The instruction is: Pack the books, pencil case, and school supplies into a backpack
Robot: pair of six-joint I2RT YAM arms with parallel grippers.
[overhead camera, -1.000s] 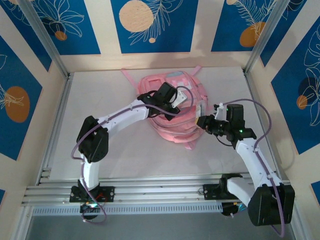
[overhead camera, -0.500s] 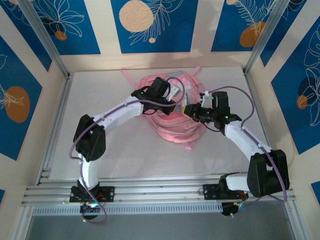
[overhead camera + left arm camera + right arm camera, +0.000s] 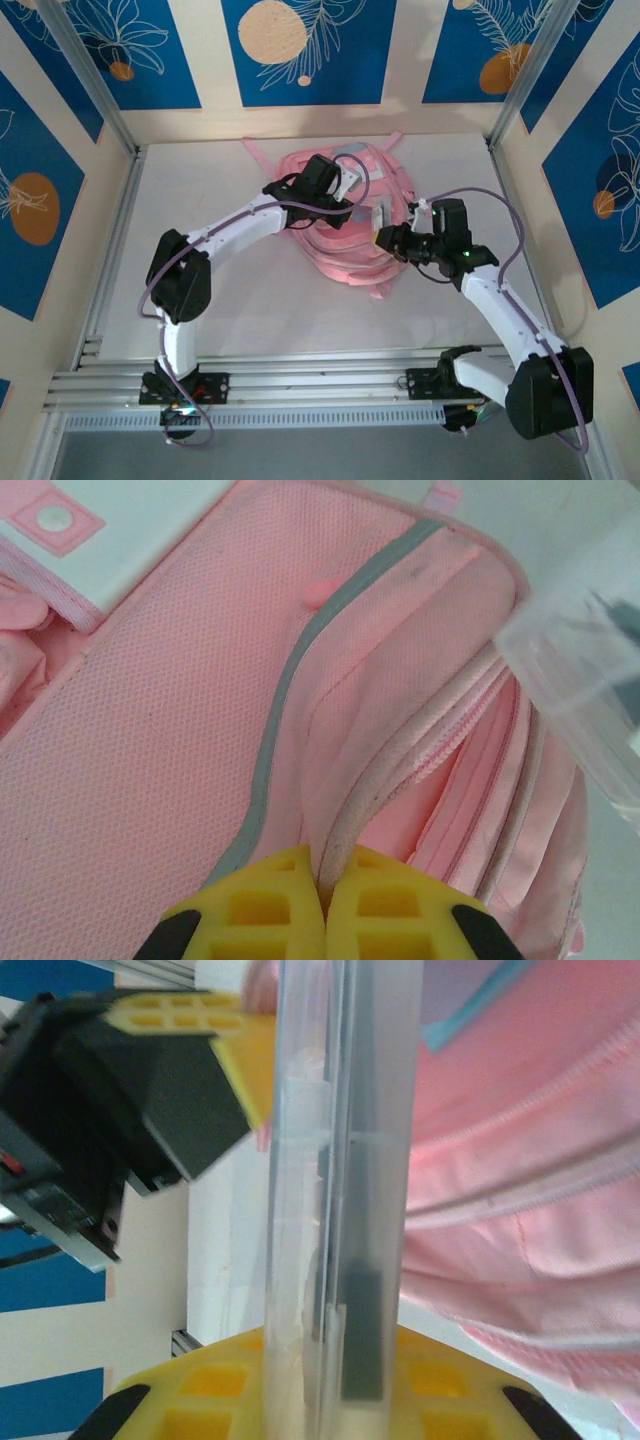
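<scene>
The left claw [image 3: 325,910] is pinched fully shut on the corded rim [image 3: 400,770] of the backpack [image 3: 150,740], its yellow pads meeting on the pink edge beside an open zip. The right claw [image 3: 330,1395] is closed to a narrow gap on a clear plastic case, which stands upright between its pads with dark grey items [image 3: 362,1330] inside. The case's far end reaches just beside the left claw and hangs over the backpack's right side, next to the held rim. Seen from above, both claws are close together over the backpack's right half, the left arm reaching across from the left and the right arm coming in from the right. The backpack lies in the far middle of the white table [image 3: 220,300], with a thin pink strap [image 3: 256,155] trailing from its far left corner
</scene>
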